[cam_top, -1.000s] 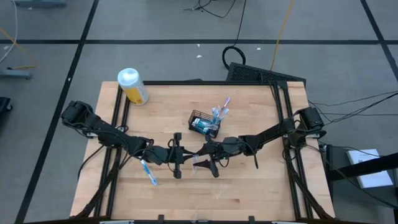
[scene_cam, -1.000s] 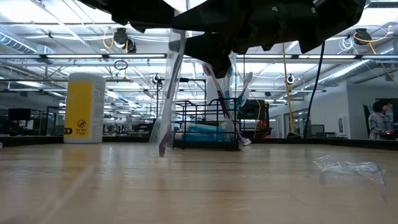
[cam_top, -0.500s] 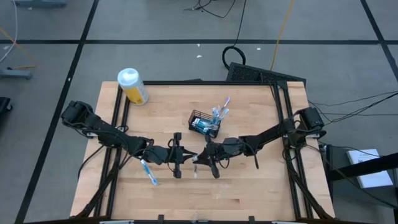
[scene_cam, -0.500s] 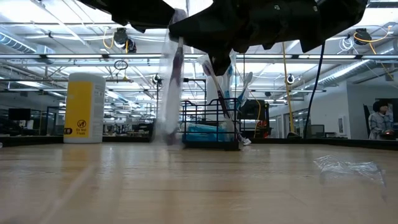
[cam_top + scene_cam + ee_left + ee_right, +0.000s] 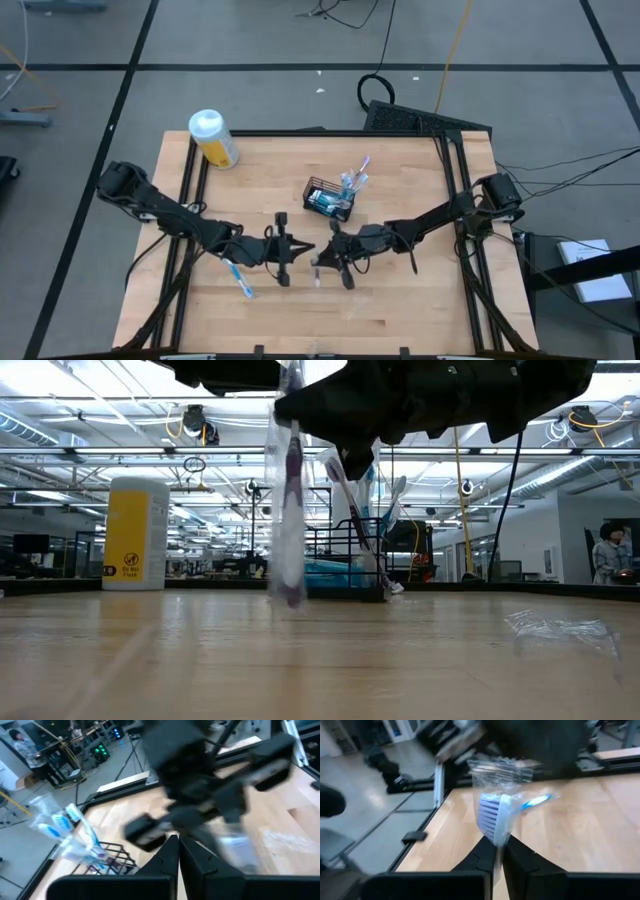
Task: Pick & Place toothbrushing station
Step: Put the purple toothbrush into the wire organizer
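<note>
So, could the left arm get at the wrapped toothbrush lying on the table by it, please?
Probably yes: the toothbrush lies wrapped beside the left gripper, nothing else on it, though that gripper is shut and must open first.

Table top [image 5: 400, 300]: pale wood, planked, satin sheen; grain shows as soft streaks in the low view.

Basket [image 5: 328, 200], centre of high view: thin black wire mesh, matt.

Toothbrushes [image 5: 355, 180] standing in the basket: white-and-blue plastic, in clear glossy film.

Wrapped toothbrush [image 5: 496, 815], centre of right wrist view: clear crinkled plastic wrapper with bright glints; ribbed white-blue plastic head inside.

Loose wrapper [image 5: 560, 630], lower right of low view: transparent film, wrinkled, shiny.

Bottle [image 5: 214, 138], upper left of high view: smooth yellow plastic body, white cap, slight gloss.

Arms and both grippers: dark, matt, hard-looking casing.

Floor beyond table: grey, smooth, dull.
</note>
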{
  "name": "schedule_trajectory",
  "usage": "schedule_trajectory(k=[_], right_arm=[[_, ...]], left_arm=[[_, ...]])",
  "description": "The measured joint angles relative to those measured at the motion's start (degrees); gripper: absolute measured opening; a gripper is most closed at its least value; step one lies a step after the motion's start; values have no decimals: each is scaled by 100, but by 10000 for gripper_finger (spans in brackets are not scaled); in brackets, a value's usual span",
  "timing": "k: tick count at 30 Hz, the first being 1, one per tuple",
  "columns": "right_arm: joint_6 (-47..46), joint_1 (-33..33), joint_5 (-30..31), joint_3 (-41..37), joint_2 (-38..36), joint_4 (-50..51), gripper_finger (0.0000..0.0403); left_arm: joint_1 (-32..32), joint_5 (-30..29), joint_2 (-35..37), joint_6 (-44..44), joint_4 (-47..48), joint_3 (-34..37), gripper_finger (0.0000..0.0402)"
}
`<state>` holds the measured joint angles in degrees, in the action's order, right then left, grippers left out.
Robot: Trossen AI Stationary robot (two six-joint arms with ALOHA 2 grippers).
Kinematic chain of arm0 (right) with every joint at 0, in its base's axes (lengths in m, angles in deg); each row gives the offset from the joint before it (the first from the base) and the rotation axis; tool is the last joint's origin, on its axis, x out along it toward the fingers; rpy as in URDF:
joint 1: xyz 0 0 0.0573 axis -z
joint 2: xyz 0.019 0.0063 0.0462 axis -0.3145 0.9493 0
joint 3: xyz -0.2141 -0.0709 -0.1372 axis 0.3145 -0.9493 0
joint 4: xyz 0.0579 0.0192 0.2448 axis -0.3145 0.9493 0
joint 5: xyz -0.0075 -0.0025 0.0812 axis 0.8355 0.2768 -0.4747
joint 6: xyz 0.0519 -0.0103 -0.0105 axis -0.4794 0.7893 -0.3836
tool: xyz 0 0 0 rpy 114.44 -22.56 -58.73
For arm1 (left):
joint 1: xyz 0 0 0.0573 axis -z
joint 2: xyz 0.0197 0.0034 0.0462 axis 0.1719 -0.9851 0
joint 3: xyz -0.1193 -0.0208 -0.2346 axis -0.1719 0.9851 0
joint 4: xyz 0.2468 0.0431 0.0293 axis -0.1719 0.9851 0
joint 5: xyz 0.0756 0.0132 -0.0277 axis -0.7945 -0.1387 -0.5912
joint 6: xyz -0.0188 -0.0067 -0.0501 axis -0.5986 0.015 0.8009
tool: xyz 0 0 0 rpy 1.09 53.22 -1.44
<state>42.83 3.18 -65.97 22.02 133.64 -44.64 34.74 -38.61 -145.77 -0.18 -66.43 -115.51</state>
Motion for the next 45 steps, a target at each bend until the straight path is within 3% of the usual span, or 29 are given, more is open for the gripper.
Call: schedule_trajectory(k=[10, 16, 24, 34, 45], right_arm=[[40, 1, 11, -4, 3, -47, 9], [213, -1, 200, -4, -57, 43, 9], [1005, 6, 1012, -4, -843, 974, 9], [2230, 91, 2563, -2, -2153, 2287, 9], [2664, 657, 2891, -2, -2619, 2589, 9]], left_arm=[[-17, -146, 42, 11, 308, -2, 10], [-17, -762, 151, 289, 1009, -4, 74], [11, -851, 193, 807, 1842, 16, 141], [-7, -868, 193, 967, 1429, 340, 152], [-7, -862, 190, 1120, 493, 977, 152]])
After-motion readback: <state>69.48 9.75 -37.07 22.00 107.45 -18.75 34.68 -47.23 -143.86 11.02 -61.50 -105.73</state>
